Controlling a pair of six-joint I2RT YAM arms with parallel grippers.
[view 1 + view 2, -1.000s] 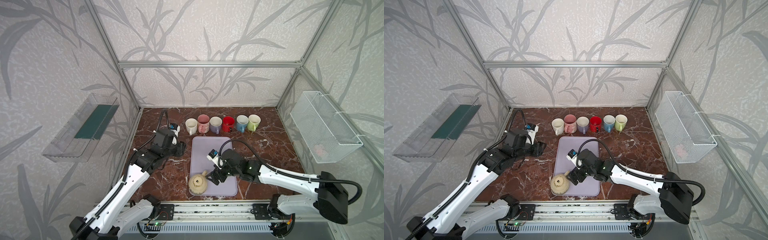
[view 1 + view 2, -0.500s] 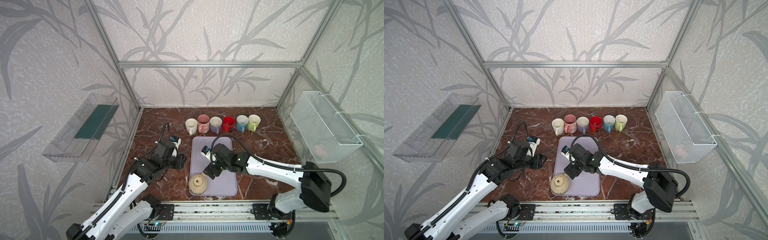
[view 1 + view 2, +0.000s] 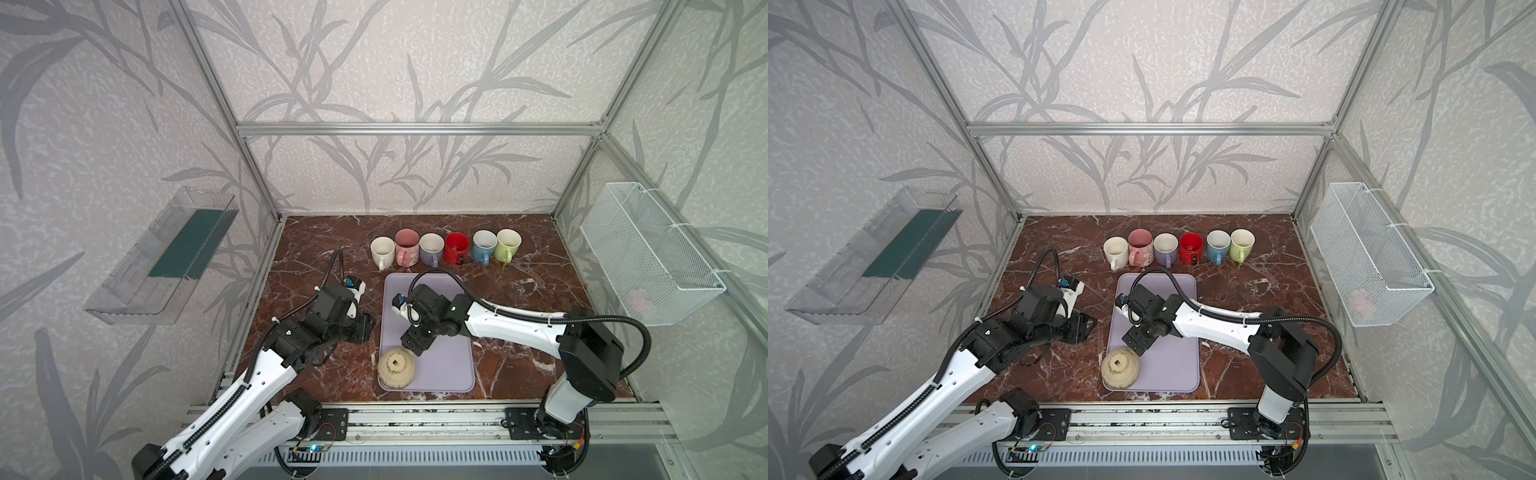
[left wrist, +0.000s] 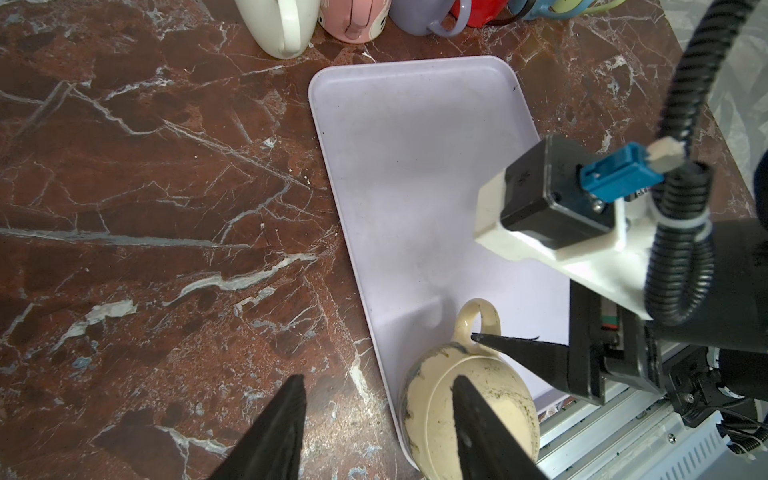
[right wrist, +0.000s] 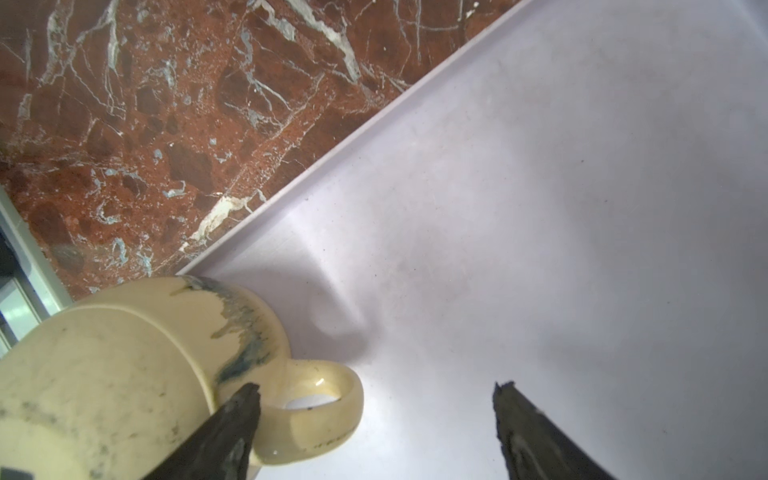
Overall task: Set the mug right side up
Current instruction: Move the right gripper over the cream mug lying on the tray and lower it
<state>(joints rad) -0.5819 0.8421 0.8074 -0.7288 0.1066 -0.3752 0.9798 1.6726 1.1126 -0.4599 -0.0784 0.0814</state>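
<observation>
Right gripper: jaws spread wide, gripping nothing. The handle of the cream glazed ceramic mug lies between them (contact with the nearer finger cannot be told). The mug stands base up at the near left corner of the lavender rectangular plastic tray. Left gripper: jaws partly apart, empty, over the red-brown marble tabletop beside the tray's left edge. Six upright coloured mugs line up behind the tray.

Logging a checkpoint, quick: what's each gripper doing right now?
Left gripper: open, holding nothing.
Right gripper: open at the handle of the mug, not gripping it.
</observation>
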